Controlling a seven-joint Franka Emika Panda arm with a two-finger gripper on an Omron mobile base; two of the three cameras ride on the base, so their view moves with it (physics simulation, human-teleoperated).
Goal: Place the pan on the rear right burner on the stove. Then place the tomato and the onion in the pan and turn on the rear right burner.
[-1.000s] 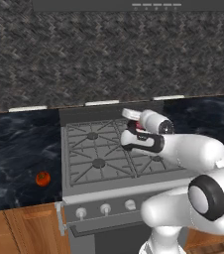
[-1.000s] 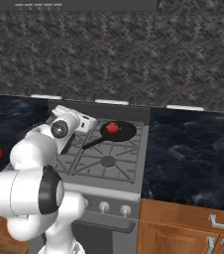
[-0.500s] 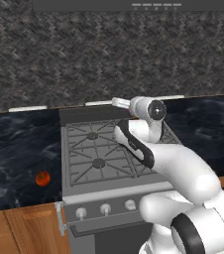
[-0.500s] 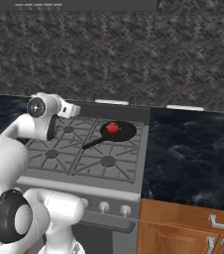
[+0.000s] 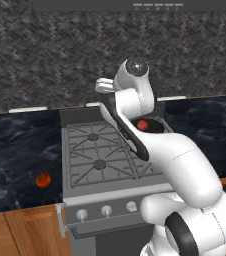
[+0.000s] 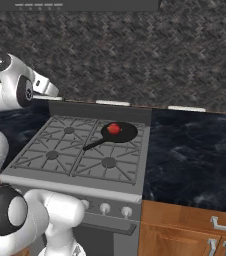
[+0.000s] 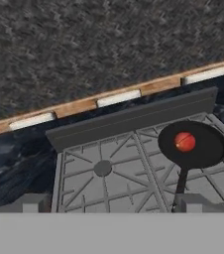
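- Right base view shows the pan (image 6: 119,132) seated on the rear right burner of the stove (image 6: 80,160), a red ball (image 6: 114,128) inside it.
- Left base view has the other ball (image 5: 43,180) on the dark tabletop (image 5: 20,150), lower left of frame; its stem spot is too blurred to tell, so which is the tomato or the onion stays uncertain.
- It likely handles light, round and prone to roll; grip across its middle.
- Jaws stand wide open, holding nothing; the gripper (image 5: 104,85) is partly hidden.
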